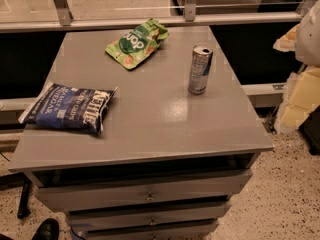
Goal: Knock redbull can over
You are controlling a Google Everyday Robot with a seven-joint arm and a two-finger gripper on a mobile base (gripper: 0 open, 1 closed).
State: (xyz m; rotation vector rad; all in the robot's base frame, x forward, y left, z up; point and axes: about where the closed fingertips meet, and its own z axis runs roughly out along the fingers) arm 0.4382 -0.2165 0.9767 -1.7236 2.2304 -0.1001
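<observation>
Single camera view looking down on a grey tabletop (150, 124) above a stack of drawers (145, 196).

**Task's thing.** The redbull can (200, 69) stands upright on the right rear part of the tabletop, near the right edge, its silver top facing up. It is well apart from the green snack pouch (136, 43) lying flat at the rear, and from the dark blue Kettle chip bag (70, 109) lying at the left edge.

**Step in hand.** By my reading this is the approach. The can is not yet toppled and nothing touches it.

**Pincer.** A pale, indistinct mass at the right border of the view, off the tabletop and beyond its right edge, is what I take for the arm and its pincer (301, 91). It is released, wide open. It appears to hold nothing, and it lies well apart from the can.

**What the next move calls for.** The pincer would need to be carried in over the right edge to the level of the can's upper half, then swept sideways. Contact high on the can should tip it; contact low may merely slide it. Pushing leftward, toward the bare middle of the tabletop, would keep the fallen can from rolling off the near right edge.
</observation>
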